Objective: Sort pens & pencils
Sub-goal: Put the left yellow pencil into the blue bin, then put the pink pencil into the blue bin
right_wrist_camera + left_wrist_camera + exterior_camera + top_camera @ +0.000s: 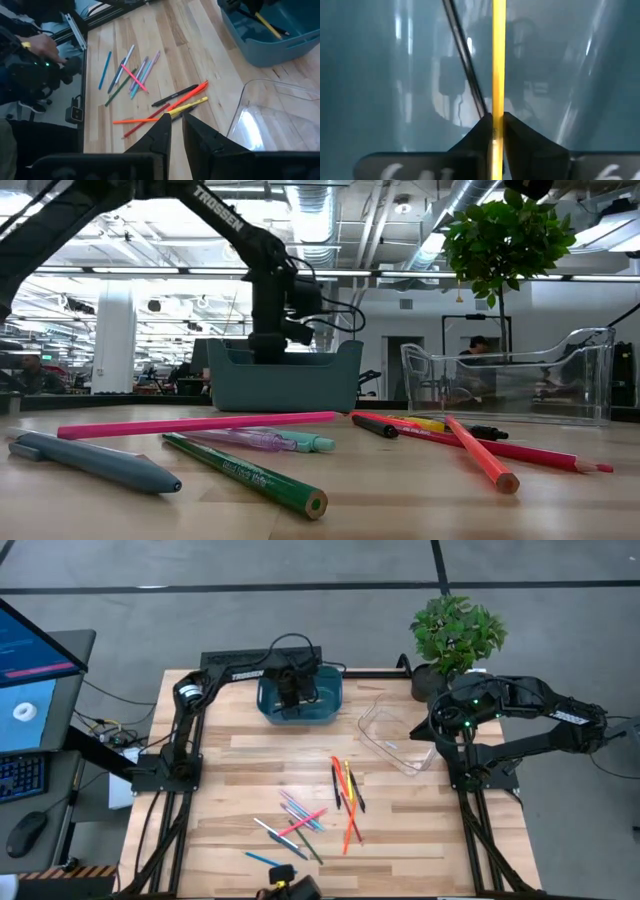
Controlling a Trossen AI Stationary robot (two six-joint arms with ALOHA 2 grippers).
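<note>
Pinching a yellow pencil point(498, 65) between its fingers, the left gripper point(292, 692) hangs inside the teal bin point(329, 708), beside a black pen point(463, 55). This looks like the drop-off step; letting go comes next. Remaining pens and pencils point(305, 820) lie scattered on the table point(220, 780). Over the clear tray point(385, 735), the right gripper point(173, 122) waits, fingers nearly together, empty.

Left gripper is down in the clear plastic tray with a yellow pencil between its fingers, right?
Not the tray. The left gripper is down in the teal bin, yellow pencil between its fingers, as the high view shows. The clear tray sits apart.
</note>
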